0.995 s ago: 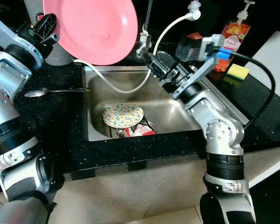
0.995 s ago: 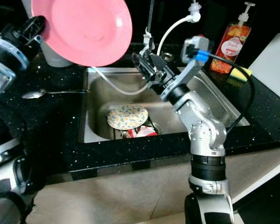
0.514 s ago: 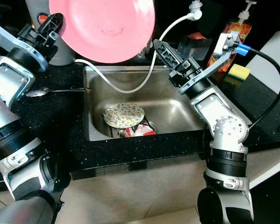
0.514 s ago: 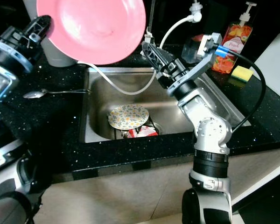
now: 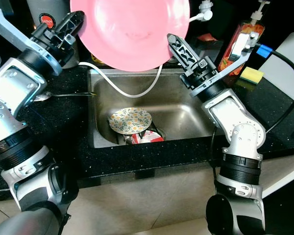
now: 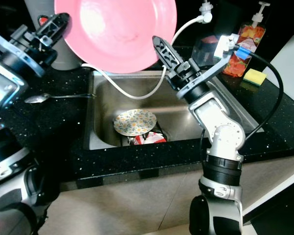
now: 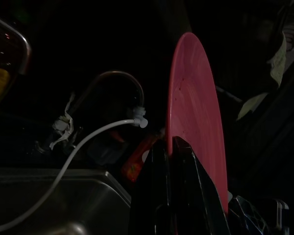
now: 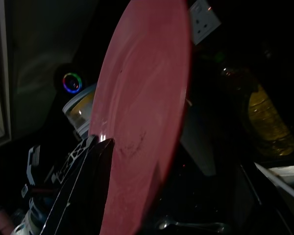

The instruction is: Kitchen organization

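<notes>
Since a second ago, the pink plate [image 5: 130,32] moved right, above the sink [image 5: 186,115]. Left gripper [image 5: 73,22] pinches its rim; right gripper [image 5: 179,46] touches the other edge, grip unclear. Left wrist view: plate stands upright, edge-on.

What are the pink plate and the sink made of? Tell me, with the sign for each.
Pink plate: likely plastic or melamine, going by its even matte colour, soft sheen and thin rim; ceramic not excluded. Sink: stainless steel, brushed grey metal with dull reflections.
</notes>
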